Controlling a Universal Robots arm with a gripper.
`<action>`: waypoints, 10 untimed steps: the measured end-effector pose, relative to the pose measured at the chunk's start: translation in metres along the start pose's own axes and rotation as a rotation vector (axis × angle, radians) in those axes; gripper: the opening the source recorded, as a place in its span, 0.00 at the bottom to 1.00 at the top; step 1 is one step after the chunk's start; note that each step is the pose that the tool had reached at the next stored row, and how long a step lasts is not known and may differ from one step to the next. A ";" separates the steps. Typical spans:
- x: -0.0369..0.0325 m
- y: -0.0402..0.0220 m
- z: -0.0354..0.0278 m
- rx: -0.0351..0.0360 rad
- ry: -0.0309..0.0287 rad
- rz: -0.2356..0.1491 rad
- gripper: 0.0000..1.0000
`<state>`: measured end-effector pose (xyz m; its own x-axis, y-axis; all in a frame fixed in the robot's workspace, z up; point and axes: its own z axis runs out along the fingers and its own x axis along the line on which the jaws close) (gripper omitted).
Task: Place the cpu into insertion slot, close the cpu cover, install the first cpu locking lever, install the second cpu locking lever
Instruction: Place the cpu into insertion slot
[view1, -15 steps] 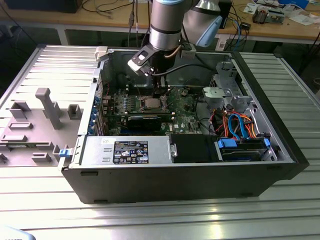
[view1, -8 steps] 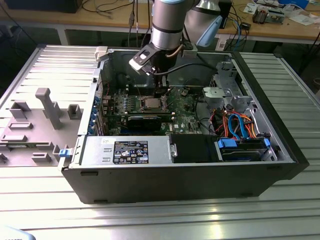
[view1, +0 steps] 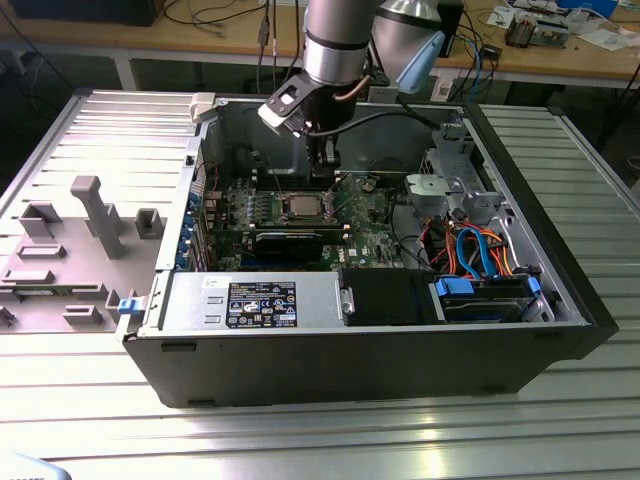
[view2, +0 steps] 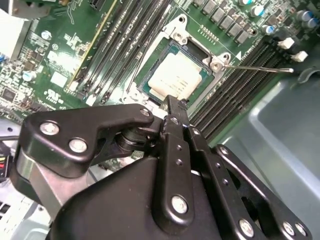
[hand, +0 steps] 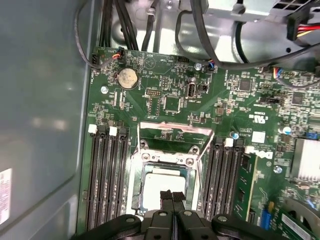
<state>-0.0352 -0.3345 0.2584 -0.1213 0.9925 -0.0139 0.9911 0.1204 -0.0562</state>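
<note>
The cpu (view2: 175, 80), a square chip with a dull silvery top, lies flat in the insertion slot (hand: 134, 186) of the green motherboard (view1: 365, 225). The cpu cover (hand: 176, 125), a thin metal frame with an open window, stands swung up and back from the slot on its hinge side. A thin wire lever (view2: 260, 68) sticks out sideways beside the slot. My gripper (hand: 172, 196) hangs just above the cpu's near edge with its black fingers pressed together and nothing between them. In the exterior view the gripper (view1: 322, 165) is inside the open computer case, over the slot (view1: 300, 207).
Long black memory slots (hand: 106, 175) flank the socket on both sides. A coin battery (hand: 127, 78) and black cables (hand: 150, 25) lie beyond the cover. A black card (view1: 288, 240), the power supply (view1: 255, 300) and a drive cage with blue and orange cables (view1: 470, 250) crowd the case.
</note>
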 end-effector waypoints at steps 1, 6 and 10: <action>0.0000 -0.0001 -0.0023 0.0000 0.0001 0.000 0.11; -0.0002 -0.0008 -0.0151 0.0000 0.0000 0.000 0.11; -0.0003 -0.0012 -0.0213 0.0001 -0.0001 0.000 0.11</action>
<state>-0.0352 -0.3345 0.2798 -0.1213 0.9925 -0.0140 0.9911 0.1204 -0.0563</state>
